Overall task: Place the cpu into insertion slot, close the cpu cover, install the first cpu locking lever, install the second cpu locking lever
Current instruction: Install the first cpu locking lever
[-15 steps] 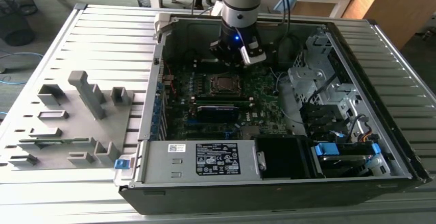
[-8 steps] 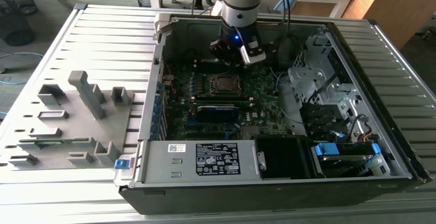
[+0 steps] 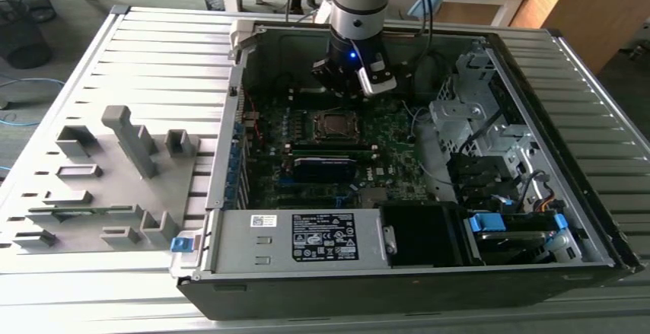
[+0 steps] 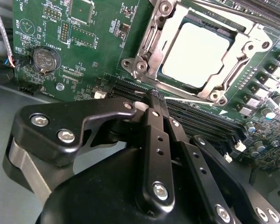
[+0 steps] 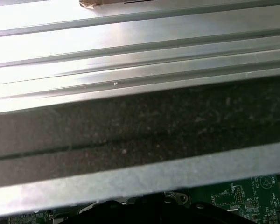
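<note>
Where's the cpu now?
The cpu sits in the motherboard socket, framed by the cpu cover, mid-case in the exterior view; in the second wrist view, just beyond the gripper.

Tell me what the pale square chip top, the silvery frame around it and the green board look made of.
Pale square cpu: likely metal, smooth top, glaring bright white. Silvery framed cpu cover: stamped sheet metal, with glinting edges. Green motherboard: probably laminate under a glossy green coat, fine traces showing.

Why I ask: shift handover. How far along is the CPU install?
Done: the square pale metal-topped cpu is seated, the thin silvery square-frame cpu cover down around it. In hand: nothing; the black gripper, shut, is beside them. Left: whether it is latched down is unclear.
</note>
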Controlling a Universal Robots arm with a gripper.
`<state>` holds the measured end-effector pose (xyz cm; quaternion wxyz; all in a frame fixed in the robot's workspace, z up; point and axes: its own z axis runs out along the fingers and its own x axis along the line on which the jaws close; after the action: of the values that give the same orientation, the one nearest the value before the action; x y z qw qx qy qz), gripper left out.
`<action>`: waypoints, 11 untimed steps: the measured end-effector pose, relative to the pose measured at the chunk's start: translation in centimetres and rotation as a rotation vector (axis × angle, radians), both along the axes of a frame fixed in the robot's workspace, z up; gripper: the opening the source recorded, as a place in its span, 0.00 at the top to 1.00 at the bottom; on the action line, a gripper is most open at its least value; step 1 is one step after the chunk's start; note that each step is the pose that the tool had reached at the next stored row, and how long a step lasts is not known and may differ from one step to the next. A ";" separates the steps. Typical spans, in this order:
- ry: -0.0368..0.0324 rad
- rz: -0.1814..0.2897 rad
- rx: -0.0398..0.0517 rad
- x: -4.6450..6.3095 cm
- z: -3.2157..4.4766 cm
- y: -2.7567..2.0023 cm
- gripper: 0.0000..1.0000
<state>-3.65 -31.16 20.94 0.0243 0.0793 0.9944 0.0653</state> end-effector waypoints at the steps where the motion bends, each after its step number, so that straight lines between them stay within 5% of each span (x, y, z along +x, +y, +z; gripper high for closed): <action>1: 0.0000 0.000 -0.0001 0.0 0.00 0.00 0.89; 6: -0.0001 0.000 0.0094 -0.4 0.01 0.00 0.89; 11: -0.0008 0.000 0.0318 -0.5 0.00 0.00 0.89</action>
<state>-4.12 -31.16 20.94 0.0235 0.0796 0.9932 0.0811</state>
